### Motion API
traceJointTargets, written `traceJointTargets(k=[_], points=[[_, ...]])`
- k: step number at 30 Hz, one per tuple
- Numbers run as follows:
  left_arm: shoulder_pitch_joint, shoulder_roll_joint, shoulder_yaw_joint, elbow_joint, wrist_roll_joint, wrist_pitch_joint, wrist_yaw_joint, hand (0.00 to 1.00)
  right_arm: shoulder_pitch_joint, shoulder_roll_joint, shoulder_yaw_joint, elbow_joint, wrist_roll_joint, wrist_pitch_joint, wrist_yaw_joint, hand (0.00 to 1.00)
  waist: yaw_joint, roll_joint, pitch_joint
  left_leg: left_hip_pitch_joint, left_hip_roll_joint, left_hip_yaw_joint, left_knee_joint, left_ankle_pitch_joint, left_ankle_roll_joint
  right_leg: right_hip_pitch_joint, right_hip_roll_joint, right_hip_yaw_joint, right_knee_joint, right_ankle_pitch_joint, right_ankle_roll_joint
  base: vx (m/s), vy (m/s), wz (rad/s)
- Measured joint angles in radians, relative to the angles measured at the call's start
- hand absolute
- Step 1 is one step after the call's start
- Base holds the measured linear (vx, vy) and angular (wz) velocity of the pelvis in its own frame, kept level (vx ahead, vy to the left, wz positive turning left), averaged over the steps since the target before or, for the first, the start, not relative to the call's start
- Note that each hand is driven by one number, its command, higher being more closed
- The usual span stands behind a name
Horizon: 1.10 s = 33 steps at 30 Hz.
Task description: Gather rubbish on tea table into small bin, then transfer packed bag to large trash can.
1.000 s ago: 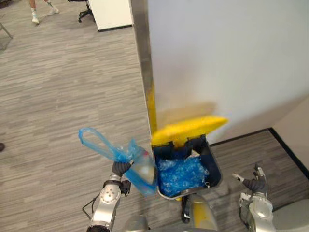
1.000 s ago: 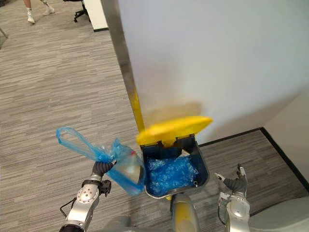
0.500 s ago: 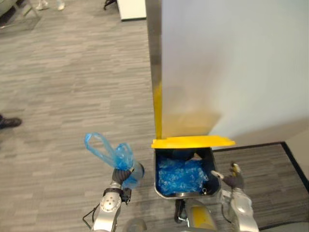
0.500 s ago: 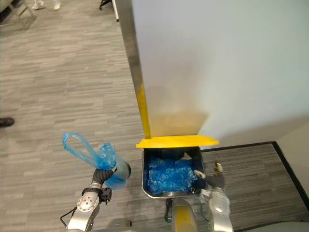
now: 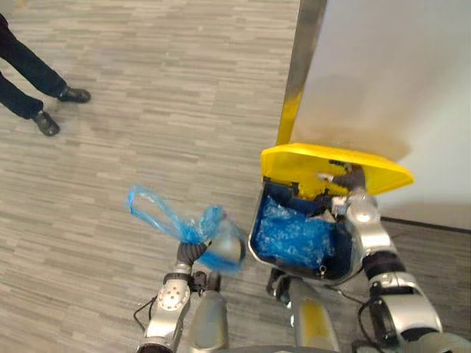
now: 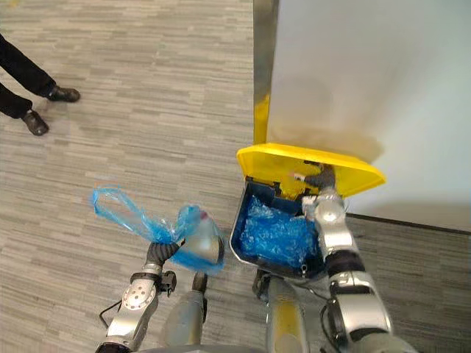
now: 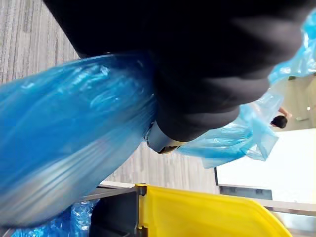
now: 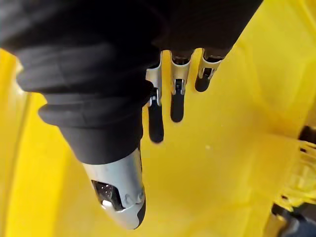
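1. At your far left, a person's dark trouser legs (image 5: pixel 26 73) and black shoes (image 5: pixel 45 123) stand on the grey striped carpet floor (image 5: pixel 147 110). They were mostly out of frame half a second ago because the head camera has swung round, so don't read that as things moving.
2. The crumpled translucent blue plastic bag (image 5: pixel 200 229) is held up off the floor in the left hand (image 6: pixel 156 254). Its long loop handle trails out to the left.
3. The left hand's fingers are closed on the bag's bunched neck. In the left wrist view the film wraps over most of them.
4. The bag sits just beside the left rim of the large dark blue trash can (image 5: pixel 283 197), not over the opening. It holds the same place relative to the can as a second ago.
5. Crumpled blue liner plastic (image 5: pixel 294 237) fills the inside of the can.
6. The can's yellow plastic lid (image 5: pixel 302 163) stands raised and tilted over the back of the opening.
7. The right hand (image 5: pixel 349 179) has come up from beside the can's right rim and is now at the lid's underside.
8. Its fingers (image 8: pixel 173 103) are straight with the thumb apart, spread against the yellow surface and holding nothing.
9. Behind the can rise a metal post (image 5: pixel 303 44) and a white wall panel (image 5: pixel 397 73).
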Motion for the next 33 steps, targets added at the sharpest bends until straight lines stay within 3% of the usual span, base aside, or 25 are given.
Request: traceJointTargets(k=[3,8,10,14,21,26,28,33], points=[[-0.009,0.006,-0.035,-0.012,-0.021,-0.002,-0.004,1.00,-0.021,-0.040,0.041,-0.001,0.004,-0.001,0.001,0.00,-0.005,0.006,0.011,-0.023,-0.004,0.010,0.039,-0.012,0.017,0.000,0.002,0.003,0.004,0.030,0.000,-0.06,0.031,-0.12],[-0.027,0.029,-0.129,-0.104,-0.086,-0.013,-0.039,1.00,-0.035,-0.067,0.074,-0.002,0.033,-0.002,0.008,0.00,-0.024,0.004,0.025,-0.017,-0.005,0.012,0.036,-0.009,0.012,0.005,0.002,0.005,0.003,0.038,-0.006,0.04,-0.003,0.03],[-0.043,0.043,-0.191,-0.140,-0.109,-0.020,-0.072,1.00,-0.042,-0.094,0.103,-0.001,0.040,-0.001,0.030,0.00,-0.026,0.003,0.031,-0.009,-0.006,0.029,0.037,-0.009,0.012,0.010,-0.001,0.009,0.009,0.050,-0.025,0.05,0.008,-0.03],[-0.103,0.051,-0.300,-0.197,-0.136,-0.023,-0.101,1.00,-0.108,-0.127,0.182,0.063,0.048,0.002,0.081,0.00,-0.032,0.001,0.047,0.016,-0.015,0.047,0.044,-0.016,0.022,0.027,-0.003,0.031,0.008,0.051,-0.026,0.00,0.026,-0.12],[-0.353,-0.001,-0.452,-0.235,-0.157,-0.041,-0.104,1.00,-0.259,-0.147,0.286,0.121,0.079,0.030,0.131,0.00,-0.066,0.003,0.115,0.033,-0.033,0.086,0.069,-0.029,0.045,0.043,0.003,0.093,-0.024,0.081,0.007,-0.07,0.047,-0.14],[-0.540,-0.075,-0.470,0.012,-0.125,-0.053,-0.045,1.00,-0.356,-0.154,0.341,0.128,0.077,0.032,0.132,0.00,-0.097,0.007,0.167,0.016,-0.036,0.105,0.097,-0.032,0.052,0.034,0.006,0.115,-0.038,0.107,0.003,-0.03,0.032,-0.15],[-0.624,-0.097,-0.465,0.190,-0.075,-0.031,-0.018,1.00,-0.416,-0.152,0.349,0.128,0.075,0.033,0.132,0.00,-0.112,0.007,0.184,-0.023,-0.036,0.123,0.118,-0.038,0.061,-0.004,0.008,0.130,-0.037,0.118,0.007,-0.02,0.005,-0.17],[-0.748,-0.148,-0.464,0.424,0.007,0.008,0.018,1.00,-0.516,-0.150,0.389,0.112,0.067,0.030,0.130,0.00,-0.123,0.007,0.219,-0.097,-0.033,0.166,0.154,-0.049,0.069,-0.079,0.024,0.173,-0.057,0.156,-0.006,0.01,0.021,-0.28]])
